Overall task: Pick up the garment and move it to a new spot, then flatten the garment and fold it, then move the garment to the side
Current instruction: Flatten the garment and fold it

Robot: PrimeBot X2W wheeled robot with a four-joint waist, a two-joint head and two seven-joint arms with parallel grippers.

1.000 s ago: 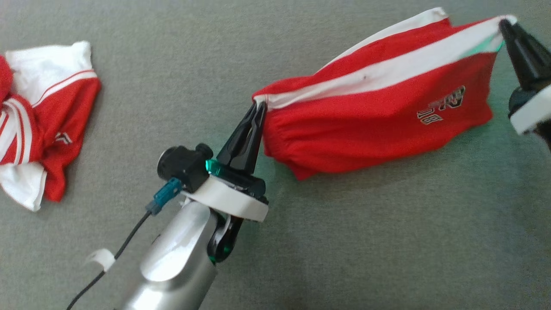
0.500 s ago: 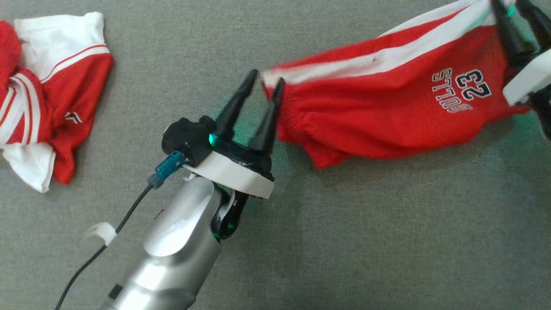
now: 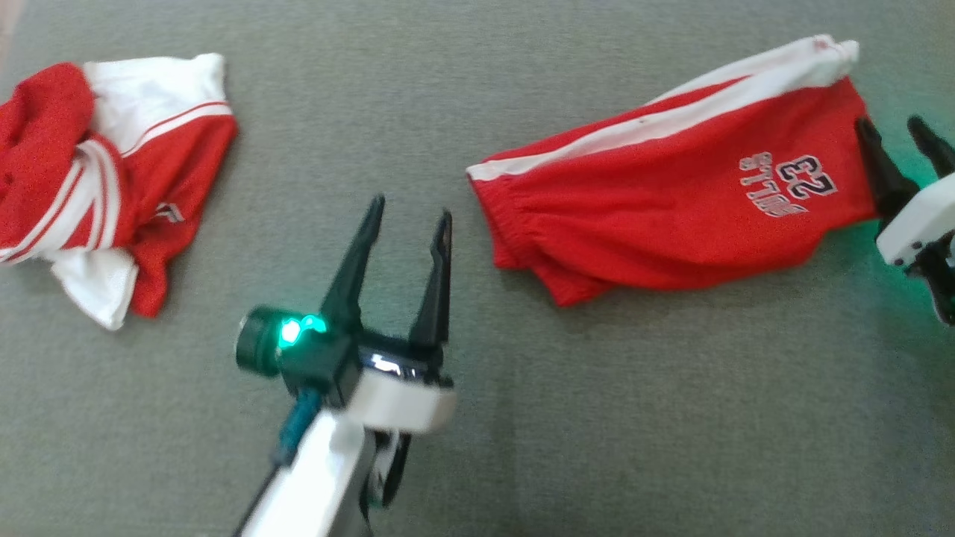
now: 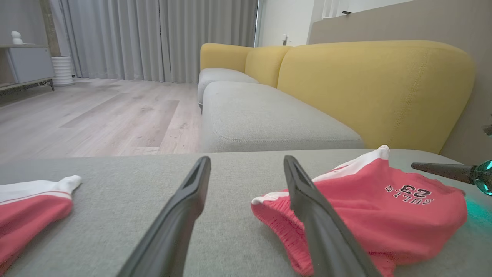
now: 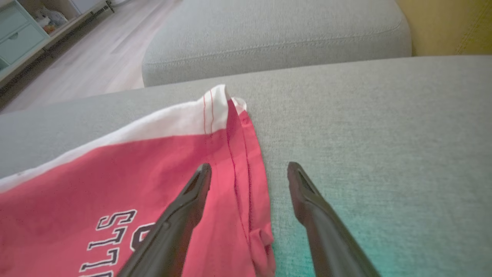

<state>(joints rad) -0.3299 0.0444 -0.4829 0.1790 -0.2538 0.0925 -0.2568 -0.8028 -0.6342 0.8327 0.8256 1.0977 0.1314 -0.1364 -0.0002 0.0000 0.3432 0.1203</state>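
I see the red shorts [image 3: 671, 201] lying on the grey seat cushion [image 3: 597, 418], toward my right. My left gripper [image 3: 411, 208] stands open and empty near their waistband. My right gripper [image 3: 889, 125] is open too, at the leg hem. Another red-and-white garment [image 3: 112, 171] lies well apart on my left. Beyond are yellow backrests [image 4: 365, 84], a wood floor [image 4: 96, 115] and grey curtains [image 4: 153, 38].

The head camera looked down at the cushion [image 3: 477, 447]. Both low wrist cameras shared the shorts [image 3: 671, 201], the left at lower right, the right at lower left.
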